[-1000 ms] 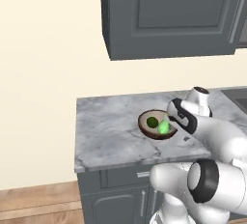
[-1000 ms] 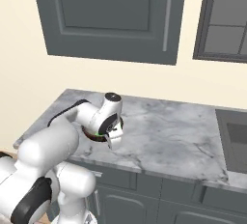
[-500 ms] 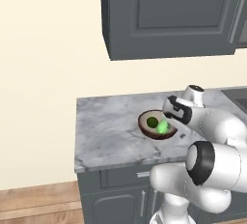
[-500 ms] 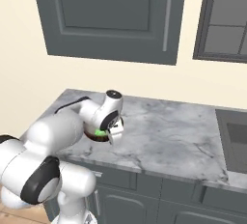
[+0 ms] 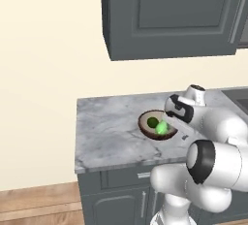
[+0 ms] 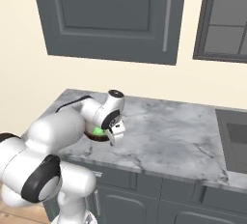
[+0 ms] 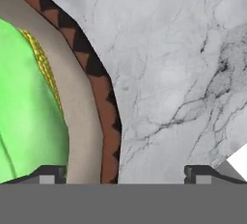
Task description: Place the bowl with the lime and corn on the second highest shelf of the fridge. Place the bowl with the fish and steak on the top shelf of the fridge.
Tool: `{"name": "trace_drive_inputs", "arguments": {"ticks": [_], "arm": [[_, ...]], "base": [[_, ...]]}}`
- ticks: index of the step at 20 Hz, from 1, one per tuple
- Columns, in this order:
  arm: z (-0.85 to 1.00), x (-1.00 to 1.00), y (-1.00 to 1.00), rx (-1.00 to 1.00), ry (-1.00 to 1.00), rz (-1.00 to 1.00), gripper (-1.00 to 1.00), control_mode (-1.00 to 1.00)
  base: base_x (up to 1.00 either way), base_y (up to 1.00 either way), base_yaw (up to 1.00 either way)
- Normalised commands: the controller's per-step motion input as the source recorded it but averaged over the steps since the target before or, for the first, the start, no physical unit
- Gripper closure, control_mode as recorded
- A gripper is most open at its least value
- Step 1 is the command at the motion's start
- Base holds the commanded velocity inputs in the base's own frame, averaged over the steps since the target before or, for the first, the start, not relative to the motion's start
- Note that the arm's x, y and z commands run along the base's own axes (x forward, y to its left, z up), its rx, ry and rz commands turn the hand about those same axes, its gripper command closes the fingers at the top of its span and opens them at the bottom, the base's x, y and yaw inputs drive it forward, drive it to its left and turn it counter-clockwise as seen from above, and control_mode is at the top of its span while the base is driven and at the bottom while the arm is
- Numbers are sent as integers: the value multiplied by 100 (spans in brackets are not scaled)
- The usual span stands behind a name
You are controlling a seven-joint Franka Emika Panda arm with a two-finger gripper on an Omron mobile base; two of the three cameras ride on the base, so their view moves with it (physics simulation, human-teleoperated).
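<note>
End effector (image 7: 125,172) has dropped, fingers straddling bowl (image 7: 103,107) rim beside corn (image 7: 26,112).

From the left base view the arm's wrist covers the right edge of the bowl (image 5: 151,124), and the end effector's fingers sit behind it, so how the jaws stand cannot be read there. In the right base view the arm hides most of the bowl; a good part of the corn (image 6: 99,131) shows. The hand view cuts the bowl off at its left and bottom edges, and the corn runs off the left. The surface (image 5: 109,132) is cut off by the right edge in both base views
</note>
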Motion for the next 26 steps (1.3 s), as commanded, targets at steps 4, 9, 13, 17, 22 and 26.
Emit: {"name": "trace_drive_inputs", "arguments": {"ticks": [4,9,13,17,22,26], "arm": [[24,-21,14,-2,-9,13,-100,-100],[-8,-3,26,-8,0,17,-100,-100],[-12,22,14,-3,0,8,-100,-100],[-28,18,3,0,1,2,-100,-100],[-45,25,3,0,1,0,-100,-100],[-49,-12,-3,2,-4,0,-100,-100]], "base": [[0,0,0],[0,0,0],[0,0,0],[0,0,0],[0,0,0],[0,0,0]]}}
